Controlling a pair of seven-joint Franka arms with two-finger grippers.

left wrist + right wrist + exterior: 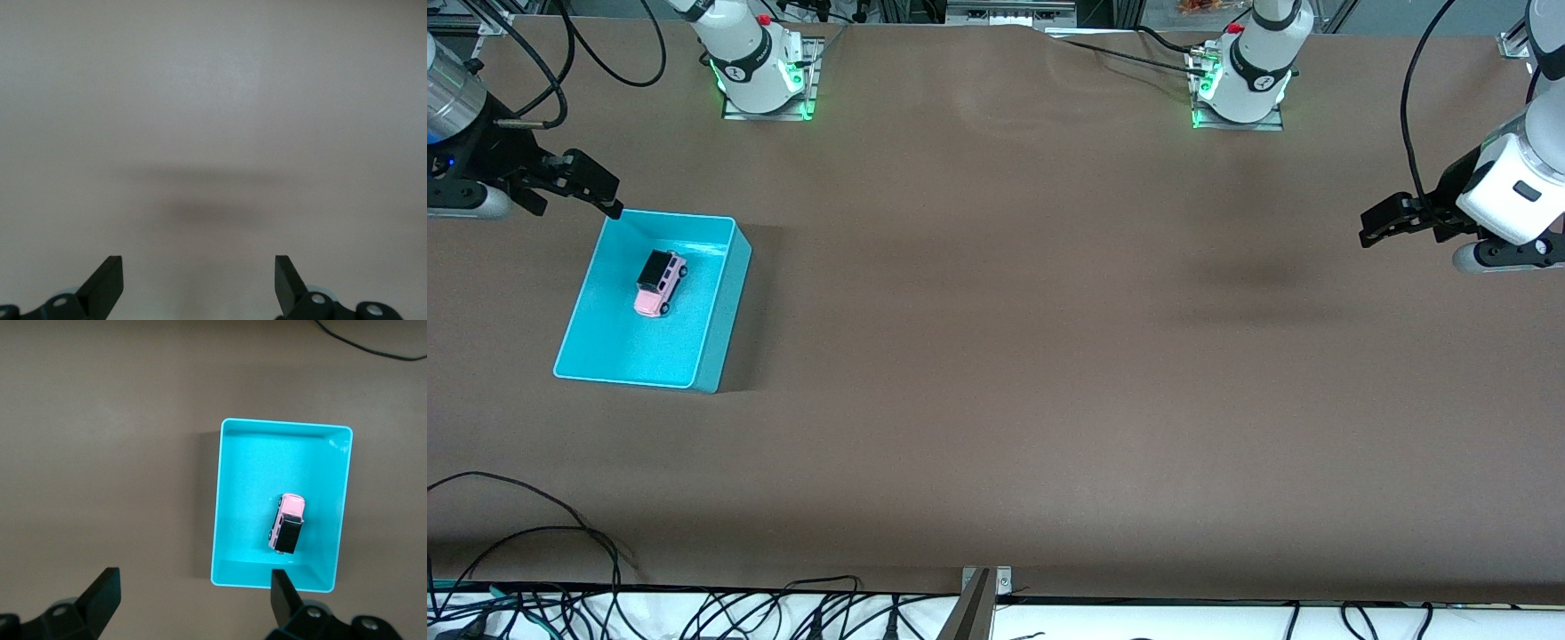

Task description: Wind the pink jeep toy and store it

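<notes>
Pink jeep toy (662,283) upright in cyan bin (720,302), nose pointing away from right gripper (596,191); right gripper open, empty, above bin's corner, far closer. Left gripper (1383,222) open, waiting well apart.

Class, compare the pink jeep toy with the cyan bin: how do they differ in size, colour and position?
The pink jeep toy is tiny; the cyan bin is far larger. The toy is pink with a black roof; the bin is plain cyan. The toy sits inside the bin; the bin rests on the table. Both look boxy.
</notes>
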